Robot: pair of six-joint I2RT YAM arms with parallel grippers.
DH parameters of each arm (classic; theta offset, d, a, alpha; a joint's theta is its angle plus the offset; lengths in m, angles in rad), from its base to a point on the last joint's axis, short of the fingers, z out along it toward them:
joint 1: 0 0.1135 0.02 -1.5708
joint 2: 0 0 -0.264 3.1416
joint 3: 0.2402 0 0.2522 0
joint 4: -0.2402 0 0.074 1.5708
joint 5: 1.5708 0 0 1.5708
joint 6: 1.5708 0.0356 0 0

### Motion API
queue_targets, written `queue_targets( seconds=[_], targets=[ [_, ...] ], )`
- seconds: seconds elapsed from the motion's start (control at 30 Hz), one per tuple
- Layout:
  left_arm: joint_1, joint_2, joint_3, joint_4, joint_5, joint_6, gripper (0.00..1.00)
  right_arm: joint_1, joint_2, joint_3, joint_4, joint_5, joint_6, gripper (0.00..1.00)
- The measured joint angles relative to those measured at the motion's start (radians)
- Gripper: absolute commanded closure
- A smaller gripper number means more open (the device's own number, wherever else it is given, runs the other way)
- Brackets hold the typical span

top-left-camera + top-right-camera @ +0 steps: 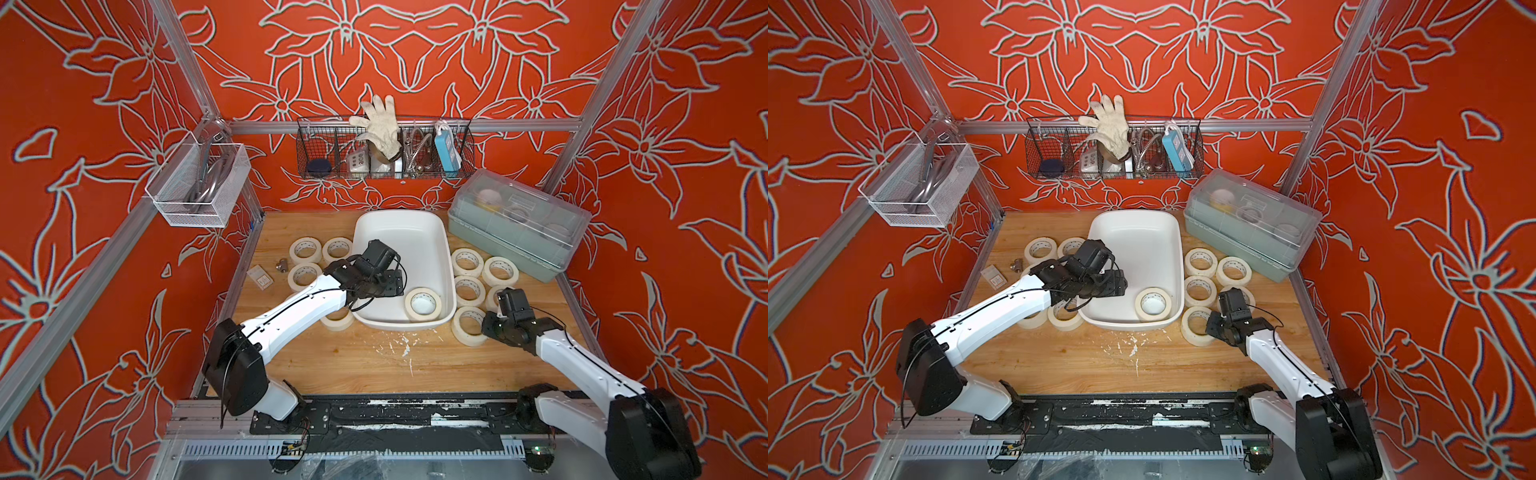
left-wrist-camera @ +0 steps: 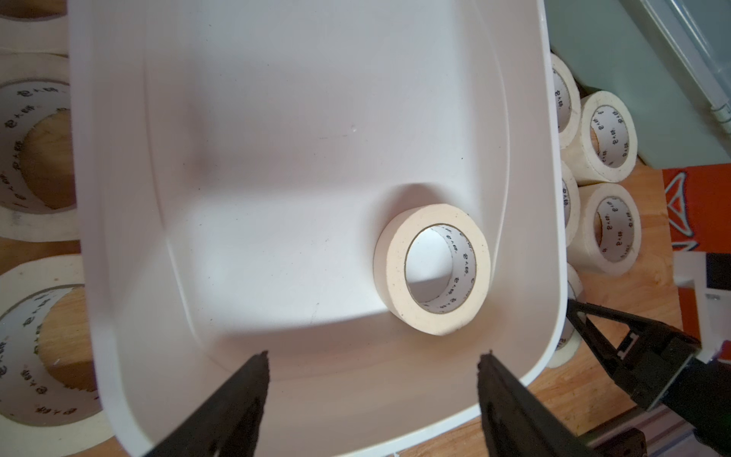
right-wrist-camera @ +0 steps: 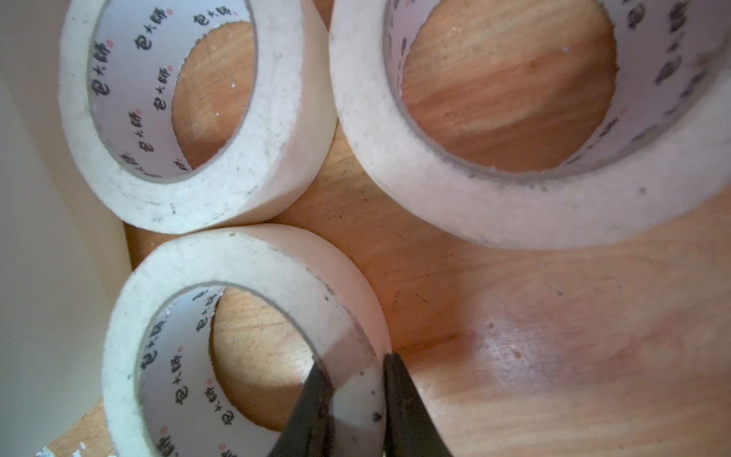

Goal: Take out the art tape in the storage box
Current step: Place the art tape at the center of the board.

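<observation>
Lying in the storage box [image 2: 277,158]: one tape roll [image 2: 435,215]; left hand [image 2: 374,356] spread, right hand [image 3: 354,364] pinching outside roll [image 3: 237,257].

Both top views are bright and evenly lit from above, with saturated red walls [image 1: 415,62] whose pattern looks stretched and colour-fringed towards the edges, and faint soft shadows on the counter [image 1: 332,361]. In the left wrist view the glossy storage box [image 2: 277,158] is washed almost featureless, a soft shadow lies beside the art tape [image 2: 433,269] roll, and the left gripper [image 2: 374,353] tips are blurred dark wedges. The right wrist view is warmer, its nearest roll soft and smeared, with a pale sheen on the wood.
</observation>
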Motion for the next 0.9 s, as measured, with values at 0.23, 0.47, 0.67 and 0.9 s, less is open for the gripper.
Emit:
queue_targets(
  seconds=[0.23,0.47,0.67,0.9],
  targets=[
    [0.013,0.008,-0.011,-0.001,0.0,-0.011,0.18,0.004,0.017,0.001,0.004,-0.005,-0.003,0.54],
    [0.019,0.008,-0.028,0.006,0.005,-0.006,0.16,0.004,-0.055,0.051,-0.073,-0.049,-0.026,0.47],
    [0.021,0.009,-0.043,0.035,0.069,0.059,0.16,0.006,-0.117,0.188,-0.167,-0.1,-0.057,0.46],
    [0.022,0.048,-0.01,0.058,0.154,0.201,0.17,0.018,-0.133,0.318,-0.269,-0.163,-0.077,0.46]
  ],
)
